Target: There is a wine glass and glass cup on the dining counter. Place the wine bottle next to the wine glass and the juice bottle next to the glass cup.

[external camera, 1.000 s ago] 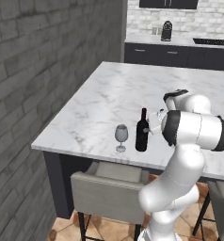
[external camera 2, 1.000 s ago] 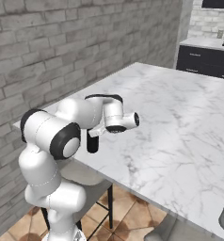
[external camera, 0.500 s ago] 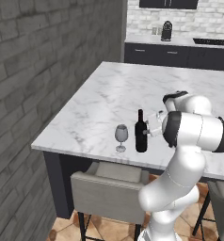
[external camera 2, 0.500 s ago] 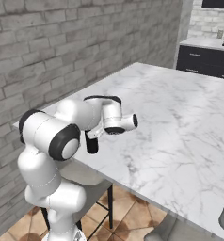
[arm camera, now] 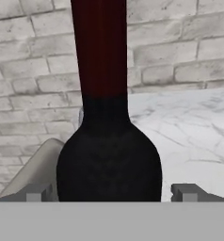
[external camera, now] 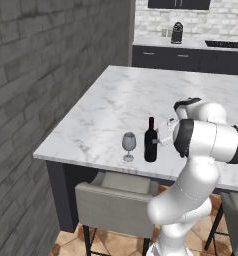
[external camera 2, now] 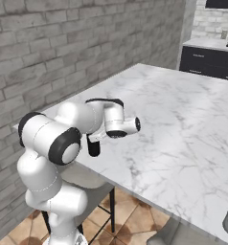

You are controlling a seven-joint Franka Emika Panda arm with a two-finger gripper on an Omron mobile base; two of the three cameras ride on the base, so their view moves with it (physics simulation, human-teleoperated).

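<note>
The gripper (arm camera: 109, 193) is straddling the wine bottle (external camera: 150, 144) with fingertips spread off its tall, top-heavy, slick body beside the fragile wine glass (external camera: 129, 145), so holding low looks safest.

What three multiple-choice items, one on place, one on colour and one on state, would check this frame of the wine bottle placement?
1. Where does the tall dark wine bottle stand?
A. Beside the clear stemmed wine glass, near the front edge of the white marble dining counter
B. On the dark back cabinets
C. On the grey chair seat

2. What colour is the bottle's neck in the hand view?
A. Green
B. Dark red
C. White

3. How does the bottle stand?
A. Lying on its side
B. Tipped against the glass
C. Upright on the counter

Answers: 1 A, the left base view shows bottle and glass side by side, apart, at the counter's front edge. 2 B, the neck is dark red above the black body. 3 C, its neck points straight up, with the gripper fingertips on either side of its body.
</note>
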